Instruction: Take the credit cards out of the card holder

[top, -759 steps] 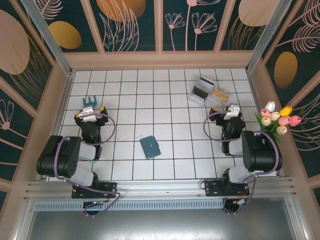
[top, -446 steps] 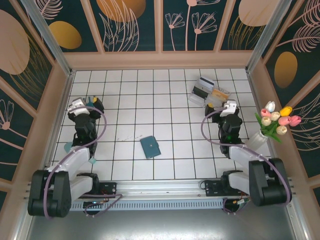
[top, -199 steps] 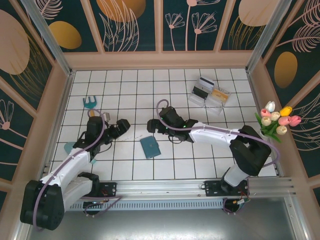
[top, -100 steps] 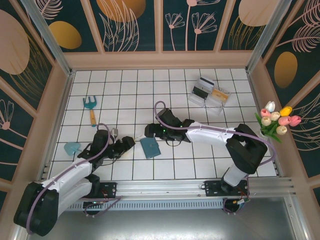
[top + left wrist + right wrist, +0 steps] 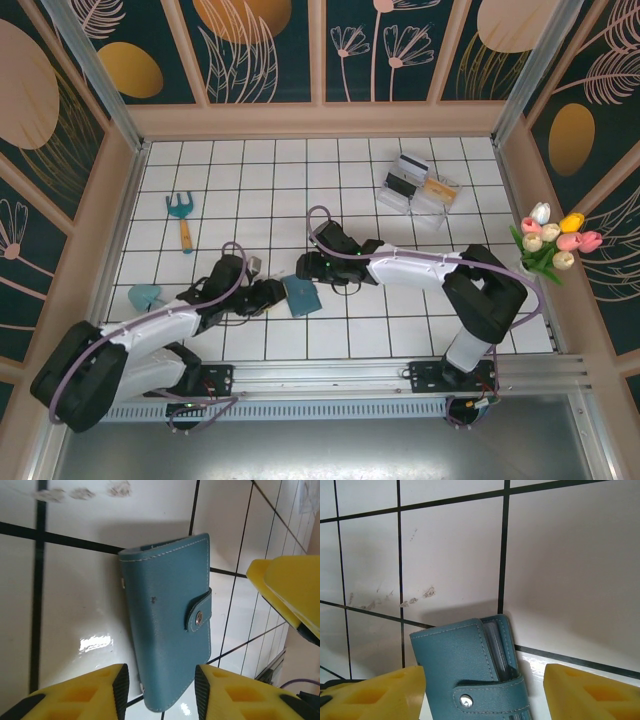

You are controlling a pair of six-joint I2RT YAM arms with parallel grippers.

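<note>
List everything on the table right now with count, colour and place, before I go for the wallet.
card holder: one, teal-blue, snapped shut, near middle of the white tiled table
clear tray: one, transparent, far right
credit cards: two, one greyish with a dark stripe, one yellow-orange, at the clear tray
hand fork: one, teal head, orange handle, far left
small teal object: one, left edge, kind unclear
tulips: one bunch, pink, yellow, white, right side
left gripper: open, yellow pads astride one end of the card holder
right gripper: open, yellow pads over the card holder's far edge
</note>
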